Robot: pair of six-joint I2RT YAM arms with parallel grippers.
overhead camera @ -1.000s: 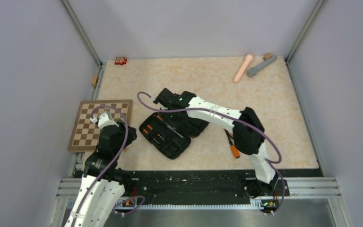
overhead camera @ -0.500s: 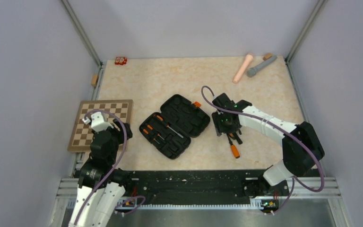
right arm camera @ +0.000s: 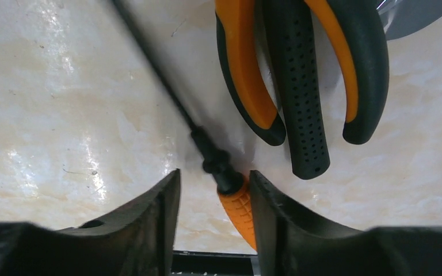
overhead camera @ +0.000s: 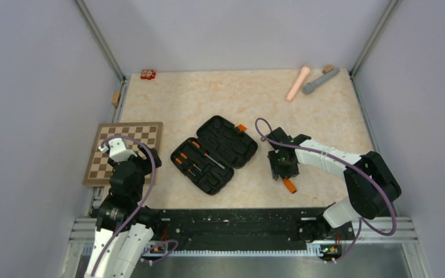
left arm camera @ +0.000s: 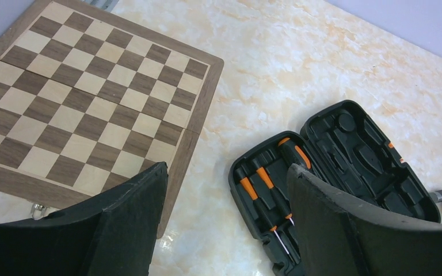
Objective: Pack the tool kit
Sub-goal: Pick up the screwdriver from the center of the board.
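Observation:
The black tool kit case (overhead camera: 215, 153) lies open at mid-table, its orange latch (overhead camera: 241, 127) at the far corner. Several orange-and-black screwdrivers (overhead camera: 192, 161) sit in its near half (left arm camera: 265, 184). Right of the case, my right gripper (overhead camera: 283, 167) is low over a loose screwdriver (overhead camera: 290, 185). In the right wrist view its fingers stand open (right arm camera: 214, 185) around the orange handle (right arm camera: 239, 210), which touches the right finger. The pliers (right arm camera: 244, 80) and a black dotted handle (right arm camera: 300, 109) lie just beyond. My left gripper (overhead camera: 149, 161) is wide open (left arm camera: 225, 172) and empty, between the chessboard and the case.
A brown chessboard (overhead camera: 124, 152) lies at the left edge, close to my left gripper. A pink cylinder (overhead camera: 297, 83) and a grey one (overhead camera: 320, 81) lie at the back right, a small red item (overhead camera: 148, 74) at the back left. Walls close three sides.
My right arm has swung from over the case to the right and come down over the loose screwdriver. My left gripper has opened wider and drawn back a little.

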